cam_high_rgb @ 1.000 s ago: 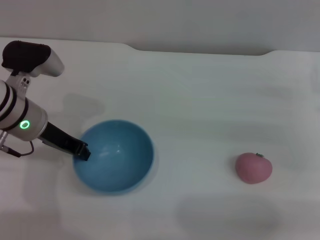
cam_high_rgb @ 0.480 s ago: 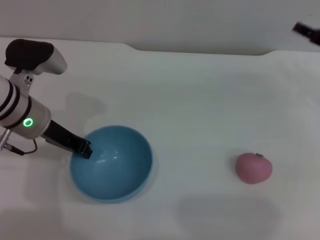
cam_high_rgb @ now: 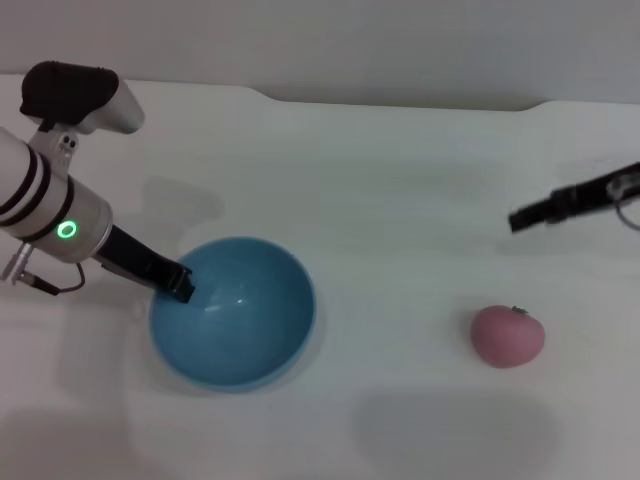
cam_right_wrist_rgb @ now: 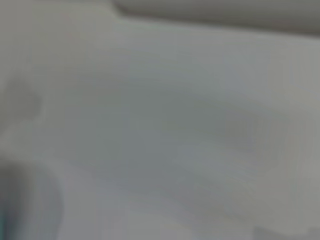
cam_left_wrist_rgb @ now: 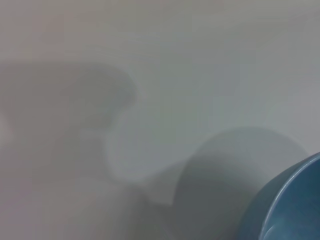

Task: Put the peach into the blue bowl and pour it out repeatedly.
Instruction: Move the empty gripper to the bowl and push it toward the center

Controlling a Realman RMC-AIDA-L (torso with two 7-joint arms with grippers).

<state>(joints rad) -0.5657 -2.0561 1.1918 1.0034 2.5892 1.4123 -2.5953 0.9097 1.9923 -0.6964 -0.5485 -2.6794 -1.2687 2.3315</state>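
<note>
Right gripper (cam_high_rgb: 516, 219) has just swung in above the peach (cam_high_rgb: 508, 336) — fingers unreadable — while my left gripper (cam_high_rgb: 180, 286) has just closed on the bowl (cam_high_rgb: 235, 312) rim.

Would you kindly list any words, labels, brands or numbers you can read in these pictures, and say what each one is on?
There is no readable text in any view.
The blue bowl, the peach and the white table carry no writing.
The only mark is a glowing green ring on the left arm; it is a light, not a letter or number.
</note>
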